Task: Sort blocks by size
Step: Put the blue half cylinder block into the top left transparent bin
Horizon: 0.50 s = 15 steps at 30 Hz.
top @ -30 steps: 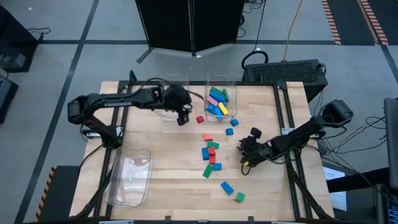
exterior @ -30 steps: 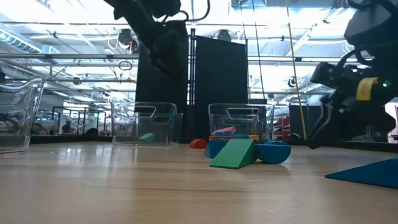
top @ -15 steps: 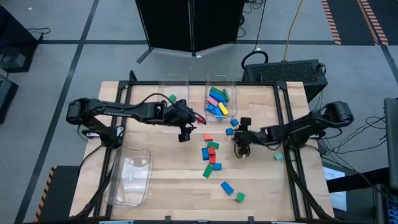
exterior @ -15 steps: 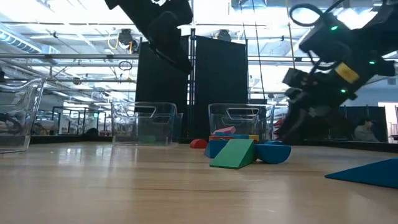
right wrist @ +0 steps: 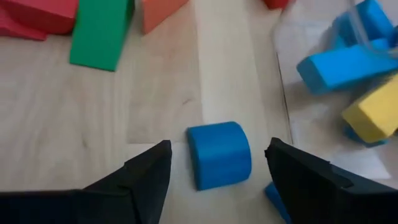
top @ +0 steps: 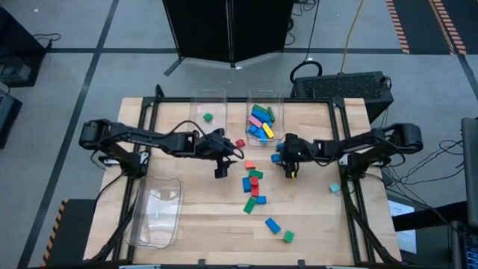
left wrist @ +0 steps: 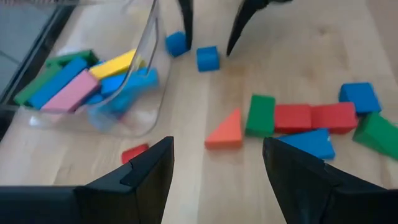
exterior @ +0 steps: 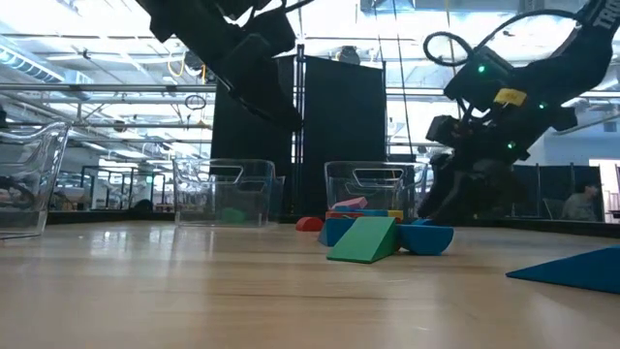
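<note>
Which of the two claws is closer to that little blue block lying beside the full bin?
The right. The right gripper hangs open right over the small blue block, fingers either side. The left gripper hovers farther off, beyond the orange wedge.

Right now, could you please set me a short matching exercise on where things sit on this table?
Things:
1. small blue block
2. lone green block
3. yellow block
4. orange wedge

Places:
A. alone in the far-left clear bin
B. among long blocks in the full bin
C. between the open right hand's fingers
D. on the wood ahead of the open left hand

Pairs: 1-C, 2-A, 3-B, 4-D
</note>
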Motion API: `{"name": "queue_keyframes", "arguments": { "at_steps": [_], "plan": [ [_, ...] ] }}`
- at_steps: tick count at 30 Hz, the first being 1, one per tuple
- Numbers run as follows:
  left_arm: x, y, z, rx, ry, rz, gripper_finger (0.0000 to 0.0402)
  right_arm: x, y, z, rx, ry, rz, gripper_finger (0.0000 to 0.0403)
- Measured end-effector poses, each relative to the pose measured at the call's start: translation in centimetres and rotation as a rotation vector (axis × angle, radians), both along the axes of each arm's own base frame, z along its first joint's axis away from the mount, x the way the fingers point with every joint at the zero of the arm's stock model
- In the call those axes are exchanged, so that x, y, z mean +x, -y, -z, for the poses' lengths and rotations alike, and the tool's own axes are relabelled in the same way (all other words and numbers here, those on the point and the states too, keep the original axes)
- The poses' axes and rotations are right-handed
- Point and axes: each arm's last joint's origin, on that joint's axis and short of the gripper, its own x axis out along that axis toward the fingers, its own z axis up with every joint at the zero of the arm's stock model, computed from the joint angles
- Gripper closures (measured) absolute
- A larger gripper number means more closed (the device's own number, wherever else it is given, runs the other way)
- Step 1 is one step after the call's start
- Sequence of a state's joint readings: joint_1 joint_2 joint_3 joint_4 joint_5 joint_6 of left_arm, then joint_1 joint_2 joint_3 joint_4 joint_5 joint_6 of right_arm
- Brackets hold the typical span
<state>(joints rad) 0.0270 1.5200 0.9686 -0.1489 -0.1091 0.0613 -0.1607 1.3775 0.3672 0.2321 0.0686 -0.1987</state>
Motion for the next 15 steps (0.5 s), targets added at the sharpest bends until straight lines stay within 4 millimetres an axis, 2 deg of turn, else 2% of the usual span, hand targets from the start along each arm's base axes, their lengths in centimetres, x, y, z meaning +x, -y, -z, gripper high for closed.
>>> {"name": "queue_keyframes", "arguments": {
  "at_steps": [9,15],
  "plan": [
    [-0.3,1.0,1.1,0.0,0.027,0.03,0.0155,0.2,1.0,1.0,0.045,-0.015,0.009,0.0154],
    [-0.3,1.4,1.1,-0.002,0.026,0.043,0.0155,0.5,1.0,1.6,0.087,-0.01,-0.002,0.0189]
  ]
}}
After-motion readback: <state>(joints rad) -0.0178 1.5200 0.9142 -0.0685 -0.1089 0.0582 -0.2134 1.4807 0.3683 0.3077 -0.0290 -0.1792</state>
